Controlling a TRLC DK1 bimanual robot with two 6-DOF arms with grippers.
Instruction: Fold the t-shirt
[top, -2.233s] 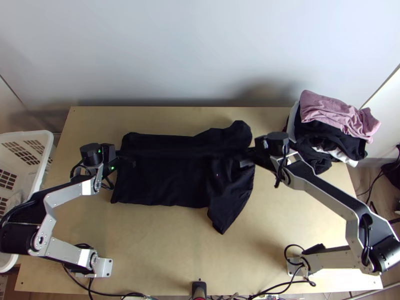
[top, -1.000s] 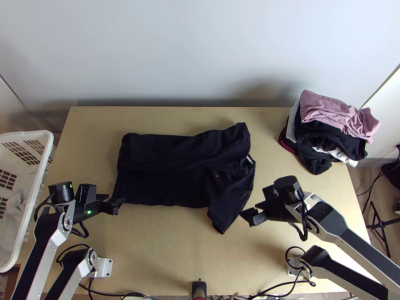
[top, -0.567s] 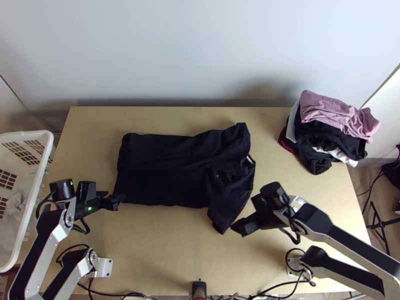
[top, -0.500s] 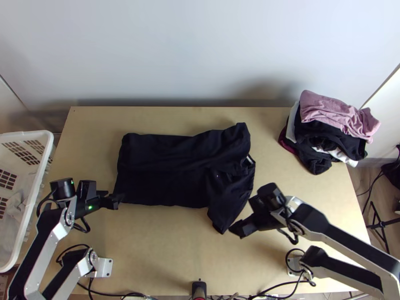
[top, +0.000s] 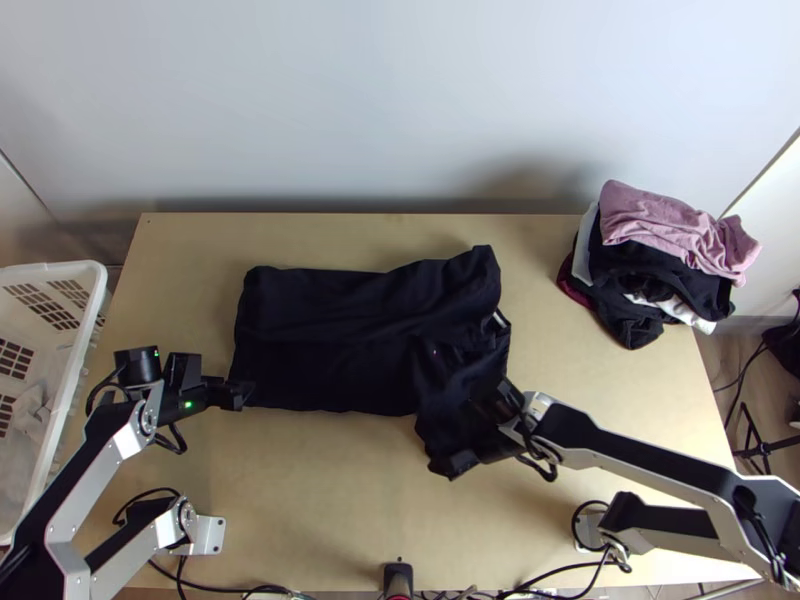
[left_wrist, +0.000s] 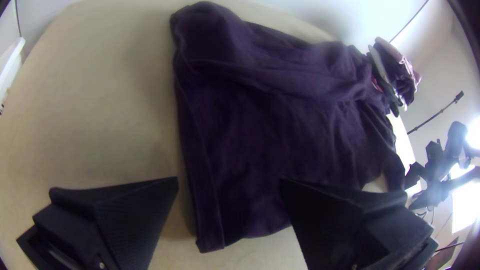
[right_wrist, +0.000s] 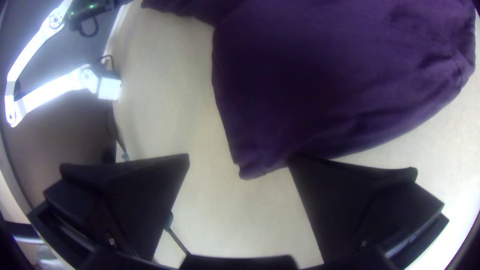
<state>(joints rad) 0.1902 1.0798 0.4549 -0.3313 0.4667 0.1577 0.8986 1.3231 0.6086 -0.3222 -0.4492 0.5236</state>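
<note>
The black t-shirt (top: 330, 340) lies on the table with its far side folded over lengthwise and a sleeve pointing toward the near edge. At its lower left corner is my left gripper (top: 238, 392). In the left wrist view the left gripper (left_wrist: 229, 182) stands open at the hem corner of the shirt (left_wrist: 280, 135), which looks purple there. My right gripper (top: 450, 462) is at the near sleeve's tip. The right wrist view has the right gripper (right_wrist: 239, 159) open, with the sleeve corner (right_wrist: 255, 162) between and beyond its fingers.
A pile of clothes (top: 675, 235) sits at the table's far right corner. A white basket (top: 85, 300) stands beside the left edge. Bare table (top: 330, 480) lies between the shirt and the near edge.
Both grippers came down from the shirt's upper part toward the near edge. Lately the right one moved left over the sleeve, while the left one shifted slightly right. The shirt lies nearly the same.
</note>
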